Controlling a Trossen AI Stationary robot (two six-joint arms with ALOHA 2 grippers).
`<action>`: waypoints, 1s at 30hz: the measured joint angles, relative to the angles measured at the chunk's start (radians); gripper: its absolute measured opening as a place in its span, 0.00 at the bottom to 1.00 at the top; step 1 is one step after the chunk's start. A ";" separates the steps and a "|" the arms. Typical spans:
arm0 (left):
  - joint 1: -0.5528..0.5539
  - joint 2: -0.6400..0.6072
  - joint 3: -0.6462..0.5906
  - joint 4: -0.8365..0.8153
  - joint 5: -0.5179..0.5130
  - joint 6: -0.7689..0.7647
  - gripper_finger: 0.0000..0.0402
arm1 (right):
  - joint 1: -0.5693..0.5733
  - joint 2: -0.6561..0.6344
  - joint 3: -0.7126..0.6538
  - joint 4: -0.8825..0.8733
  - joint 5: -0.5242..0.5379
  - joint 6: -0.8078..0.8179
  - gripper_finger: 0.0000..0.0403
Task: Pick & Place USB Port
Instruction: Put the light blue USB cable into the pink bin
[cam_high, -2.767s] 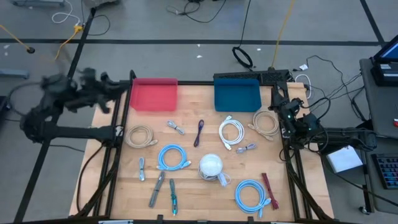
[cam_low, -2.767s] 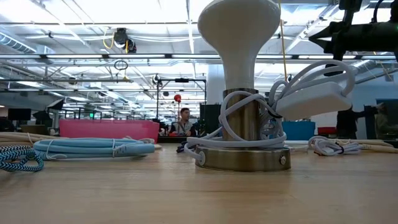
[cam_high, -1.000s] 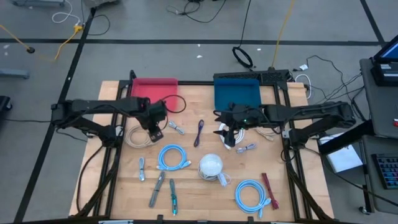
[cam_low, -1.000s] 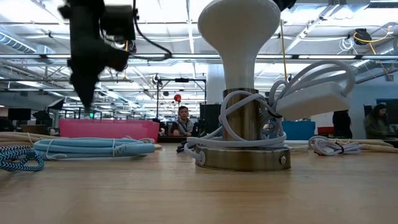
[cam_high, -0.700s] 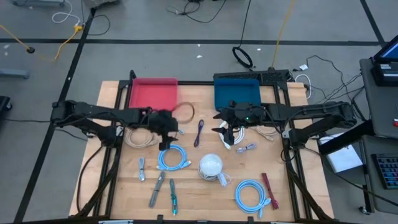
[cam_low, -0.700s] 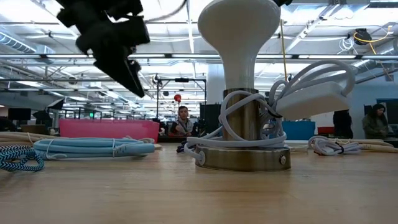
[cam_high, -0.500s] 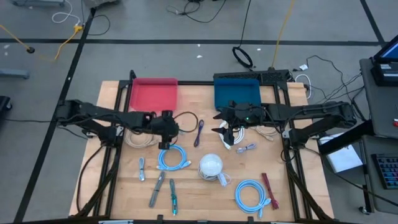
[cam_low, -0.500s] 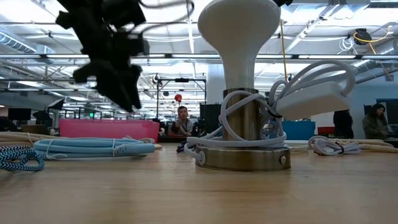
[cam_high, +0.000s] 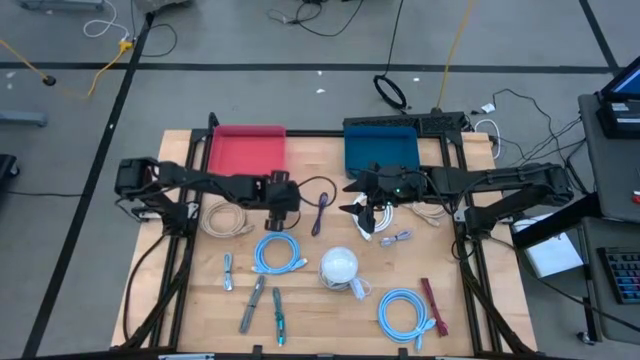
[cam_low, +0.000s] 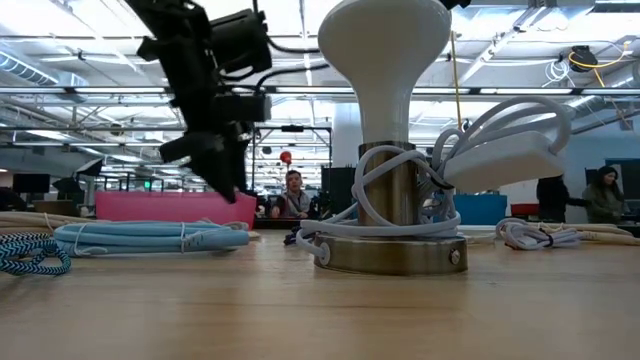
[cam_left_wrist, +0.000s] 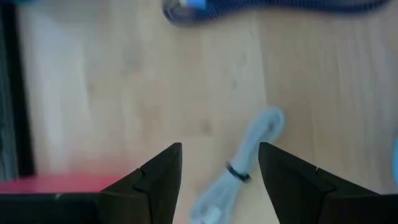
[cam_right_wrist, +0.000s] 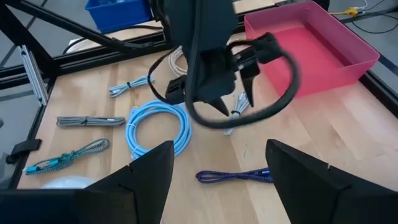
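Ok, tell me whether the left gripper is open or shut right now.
Open. In the left wrist view the left gripper has its two dark fingers spread apart, with a small bundled grey cable lying on the wood between them.

Wooden bench (cam_high: 310, 290). Far edge: red tray (cam_high: 247, 150), blue tray (cam_high: 380, 151). Left side: beige cable coil (cam_high: 224, 219), light-blue coil (cam_high: 277, 253). Centre: purple cable (cam_high: 321, 213), white coil (cam_high: 372, 212), white-domed lamp (cam_high: 339, 266). Right edge: second beige coil (cam_high: 430, 200). Near edge: several small bundled cables (cam_high: 262, 305), another light-blue coil (cam_high: 404, 313), red cable (cam_high: 432, 305).
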 joint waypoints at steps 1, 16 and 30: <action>0.009 0.000 0.004 0.002 0.002 0.008 0.54 | 0.000 0.000 0.000 0.001 0.000 0.006 0.61; 0.142 0.000 0.005 -0.126 0.174 0.003 0.45 | 0.000 0.000 0.000 0.002 -0.002 0.021 0.61; 0.100 0.154 0.009 -0.131 0.188 -0.062 0.45 | 0.001 0.000 0.000 0.002 -0.003 0.018 0.61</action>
